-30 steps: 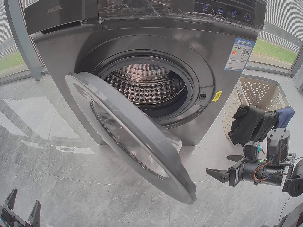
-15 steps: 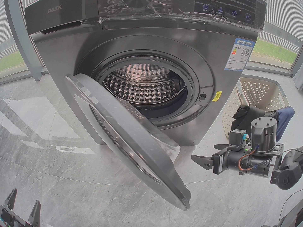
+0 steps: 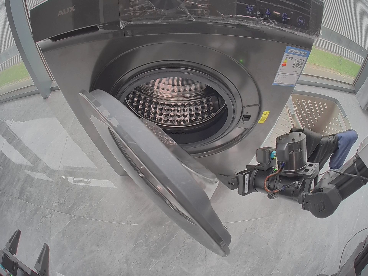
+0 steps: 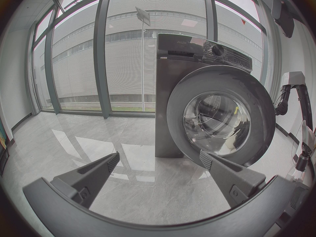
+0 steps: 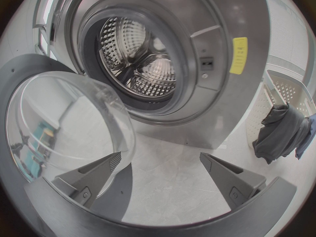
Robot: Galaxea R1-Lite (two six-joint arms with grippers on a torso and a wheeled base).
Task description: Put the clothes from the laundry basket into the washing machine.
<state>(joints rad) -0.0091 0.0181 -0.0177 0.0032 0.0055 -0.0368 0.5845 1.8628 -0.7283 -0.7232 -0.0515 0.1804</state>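
Right of the washer (image 3: 249, 50), on the floor (image 3: 76, 196), stood the basket (image 3: 322, 110), with dark clothes (image 3: 324, 145) draped over its near rim and a blue piece (image 3: 346, 140) just beside them. The door (image 3: 130, 127) hung wide open on its left hinge, showing the steel drum (image 3: 174, 104). The right tool (image 5: 158, 158) hung low before the washer, between door and basket, fingers spread wide and grasping nothing; one finger lay close to the door's glass (image 5: 65, 122), contact impossible to tell. The left tool (image 4: 159, 157) sat low, well off to the left, likewise released, facing the door's outer side.
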